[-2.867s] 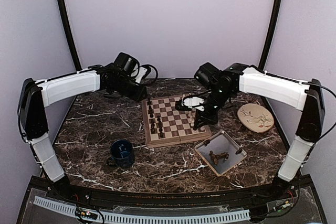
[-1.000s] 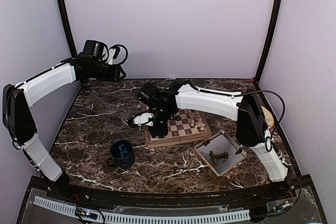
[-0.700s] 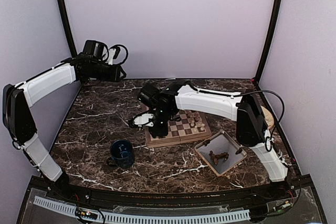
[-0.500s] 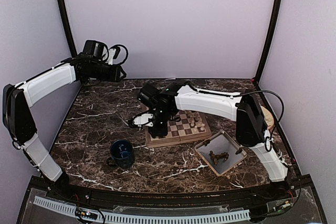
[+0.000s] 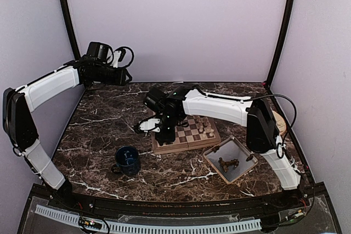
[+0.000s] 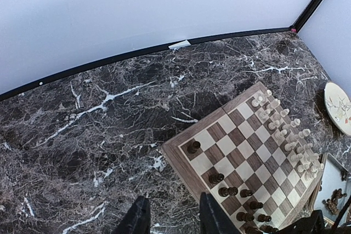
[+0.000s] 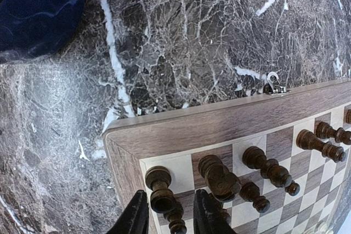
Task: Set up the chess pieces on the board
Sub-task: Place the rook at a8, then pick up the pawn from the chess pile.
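My right gripper (image 7: 170, 217) stands open astride a dark rook (image 7: 159, 187) that rests upright on the corner square of the board (image 7: 219, 121). There is a gap beside the rook, so I am not gripping it. A dark knight (image 7: 219, 178) and a dark bishop (image 7: 266, 165) stand on the squares alongside. From above, the right gripper (image 5: 164, 134) is at the board's (image 5: 164, 149) near-left corner. My left gripper (image 6: 173, 220) is open and empty, high over the table's back left (image 5: 127, 78). Dark pieces (image 6: 227, 191) line one side of the board (image 6: 181, 157), cream pieces (image 6: 285, 132) the other.
A dark blue mug (image 5: 127, 159) stands left of the board, close to the right gripper. A grey tray (image 5: 233, 159) with a few dark pieces lies at the near right. A beige plate (image 6: 340, 105) sits at the far right. A metal latch (image 7: 272, 84) sticks out of the board's edge.
The right gripper's jaws have opened around the dark rook over the last second, leaving it on the corner square. Earlier, the right arm swung across from the board's right side and the left arm pulled back.
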You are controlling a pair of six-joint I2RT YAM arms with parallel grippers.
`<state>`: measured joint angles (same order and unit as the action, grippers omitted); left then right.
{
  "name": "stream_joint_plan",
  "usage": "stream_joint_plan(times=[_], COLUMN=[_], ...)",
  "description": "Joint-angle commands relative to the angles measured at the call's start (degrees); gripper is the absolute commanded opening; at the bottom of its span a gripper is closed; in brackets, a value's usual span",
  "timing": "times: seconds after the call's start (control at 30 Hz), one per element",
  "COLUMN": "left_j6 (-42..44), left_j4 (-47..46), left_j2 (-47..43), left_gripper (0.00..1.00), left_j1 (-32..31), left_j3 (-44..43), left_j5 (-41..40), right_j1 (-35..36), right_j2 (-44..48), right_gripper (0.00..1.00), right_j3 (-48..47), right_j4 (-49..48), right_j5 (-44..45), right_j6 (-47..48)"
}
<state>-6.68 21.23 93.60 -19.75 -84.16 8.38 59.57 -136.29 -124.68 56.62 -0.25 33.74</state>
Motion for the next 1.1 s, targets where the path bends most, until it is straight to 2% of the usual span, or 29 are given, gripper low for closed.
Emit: stream_joint_plan(times=[0.0, 0.17, 0.37, 0.7, 0.87, 1.07], left_j6=[0.4, -0.9, 0.0, 9.6, 12.4, 14.3], left_j4=[-0.1, -1.0, -4.4, -1.7, -1.5, -0.7], left_j2=[-2.4, -2.3, -1.8, 1.5, 4.1, 4.9], left_gripper=[0.33, 0.33, 0.26, 0.28, 0.30, 0.31], left_j1=[0.4, 0.3, -1.1, -14.5, -20.8, -21.1], left_j3=[0.2, 0.7, 1.6, 0.6, 0.0, 0.1], left_j5=[1.1, 1.8, 12.4, 12.6, 13.2, 12.3], right_j1=[0.5, 0.1, -5.1, -22.1, -24.3, -24.3], right_j2=[4.2, 13.5, 28.7, 53.4, 60.3, 61.1], right_gripper=[0.32, 0.36, 0.37, 0.36, 0.36, 0.34], right_j3=[0.5, 7.8, 26.8, 55.8, 67.6, 74.9], right_j4=[0.3, 0.5, -3.8, -7.8, -5.9, -6.0], right_j5=[-0.1, -0.6, -1.4, -5.7, -9.8, -11.4], right_j6=[-0.5, -2.2, -3.6, -3.6, -1.1, 0.5])
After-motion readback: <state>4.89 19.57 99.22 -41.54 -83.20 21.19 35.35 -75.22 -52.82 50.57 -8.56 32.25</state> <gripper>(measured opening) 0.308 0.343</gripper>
